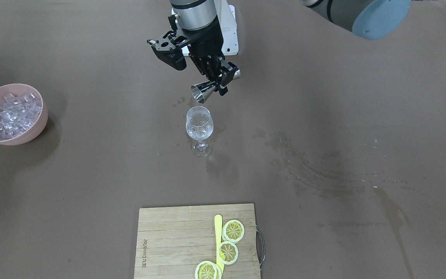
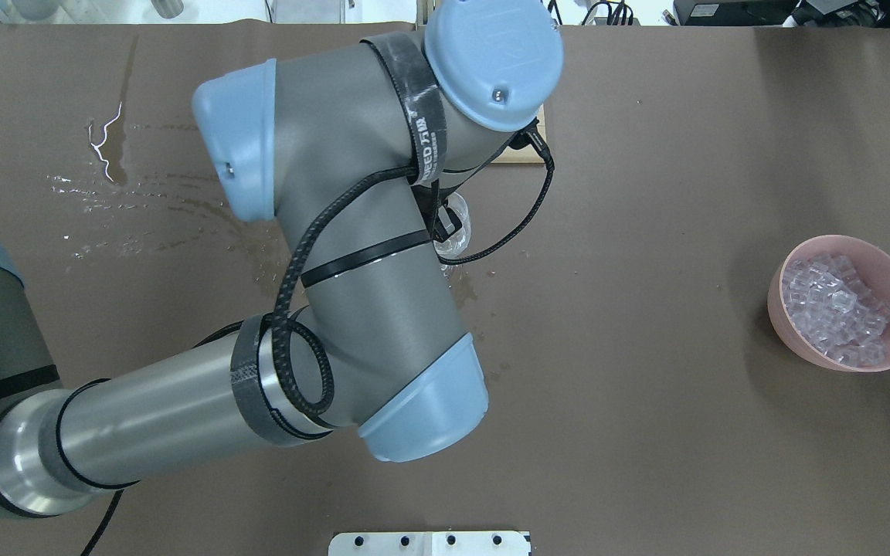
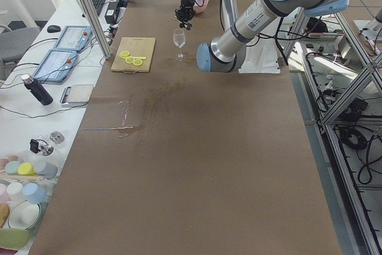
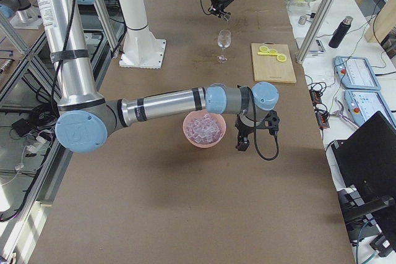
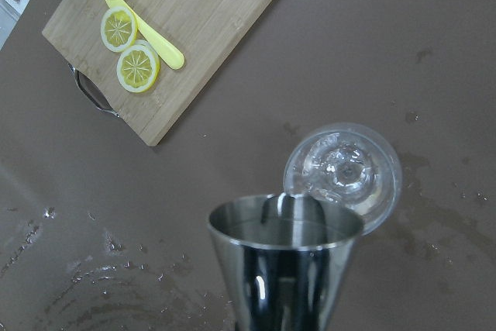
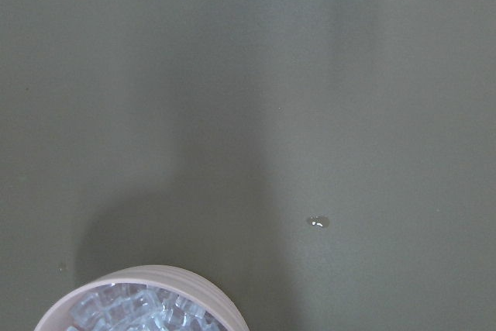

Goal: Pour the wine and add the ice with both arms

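Fingers [image 1: 225,77] around shiny, tilted steel jigger [image 1: 203,91]

front: far side of desk [image 1: 323,116], steep down | overhead: near side, down | sides: distant, along desk | wrists: close, down | front+left wrist share glass [image 1: 199,126], cutting board [image 1: 176,240]

Arm strap [image 2: 422,135] "…EED" (rest unclear), cutting board [image 1: 176,240] stamp illegible
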